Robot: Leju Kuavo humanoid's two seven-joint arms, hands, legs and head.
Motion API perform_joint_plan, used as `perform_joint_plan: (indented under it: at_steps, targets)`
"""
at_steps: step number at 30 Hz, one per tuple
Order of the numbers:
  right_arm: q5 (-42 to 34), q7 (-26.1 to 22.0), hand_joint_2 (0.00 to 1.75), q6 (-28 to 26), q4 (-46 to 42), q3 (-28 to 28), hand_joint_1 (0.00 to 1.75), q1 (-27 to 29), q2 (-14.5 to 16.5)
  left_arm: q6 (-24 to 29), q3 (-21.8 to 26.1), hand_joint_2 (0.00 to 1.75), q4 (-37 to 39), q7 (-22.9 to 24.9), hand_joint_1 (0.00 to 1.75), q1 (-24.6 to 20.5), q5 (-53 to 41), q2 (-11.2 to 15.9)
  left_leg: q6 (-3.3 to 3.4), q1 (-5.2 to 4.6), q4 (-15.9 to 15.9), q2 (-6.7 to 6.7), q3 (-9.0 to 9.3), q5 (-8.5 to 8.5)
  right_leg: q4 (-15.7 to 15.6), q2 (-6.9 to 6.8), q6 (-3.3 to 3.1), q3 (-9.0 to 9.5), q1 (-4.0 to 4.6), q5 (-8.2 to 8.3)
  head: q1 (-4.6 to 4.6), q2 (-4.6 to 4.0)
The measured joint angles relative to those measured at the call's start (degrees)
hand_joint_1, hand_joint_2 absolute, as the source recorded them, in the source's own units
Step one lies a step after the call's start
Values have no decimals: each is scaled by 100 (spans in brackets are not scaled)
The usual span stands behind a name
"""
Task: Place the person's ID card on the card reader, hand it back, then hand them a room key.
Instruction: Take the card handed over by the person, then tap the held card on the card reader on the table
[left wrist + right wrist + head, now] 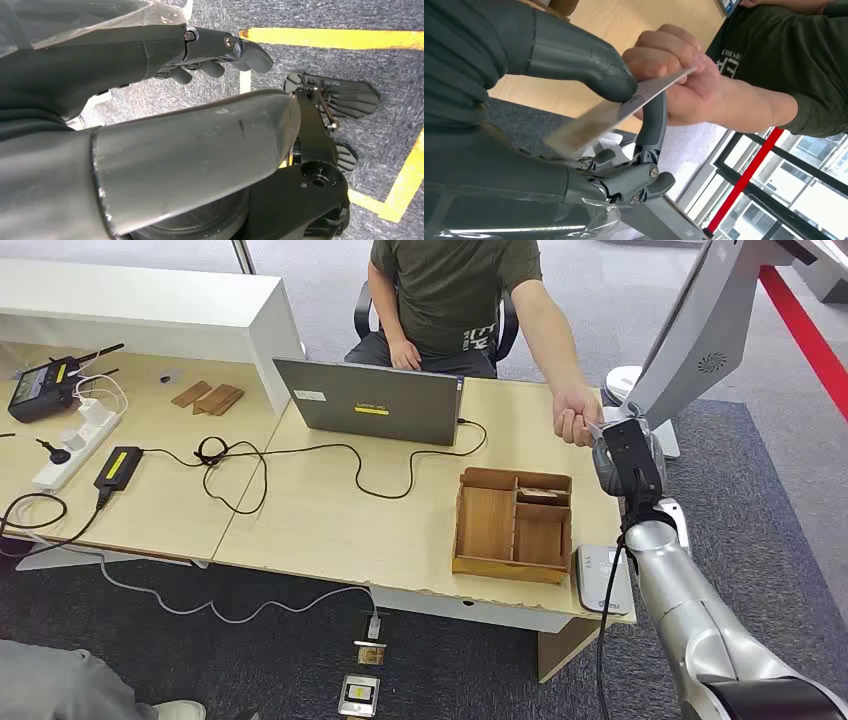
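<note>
My right hand (624,100) pinches one end of the ID card (619,111), thumb on its left face and a dark finger on its right face, while the person's hand (679,70) grips the far end. The card hangs in the air just past the right edge of the table (330,530), between us, well above the card reader (600,578) that sits at the table's near right corner beside the wooden tray (513,525).

I cannot say from this moment alone whether the card is coming to me or going back. Either way, the sound move is to keep my pinch steady and flat on both faces, with no twist, and let only one of us let go once the other plainly has it. Pulling early would bend the card or snap it loose.

The card's long axis runs from my hand straight toward the person's fist, with the flat faces to left and right and one of them at a slant to my wrist camera.

My left hand (220,55) hangs by my side over the carpet, fingers open and extended, holding nothing.
</note>
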Motion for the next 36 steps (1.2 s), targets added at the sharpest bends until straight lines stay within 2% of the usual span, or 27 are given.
perform_joint_plan:
  at_steps: [10,20,36]
  targets:
    - [11,18,175,-77,19,146,175,37,-160,-17,-7,0,0,7,0,4,-17,-10,0,0,0,1,0,0,0,1,0,0,0,1,0,0]
    - [483,-232,175,-773,21,404,175,40,-355,-49,-9,0,0,33,0,4,2,-10,0,0,1,1,0,0,0,1,-1,-1,0,1,0,0]
    - [744,-197,175,-834,-8,779,175,106,-1034,9,-9,0,2,180,0,17,189,-9,0,-1,2,1,-2,-1,-3,1,0,-1,-1,2,-1,0]
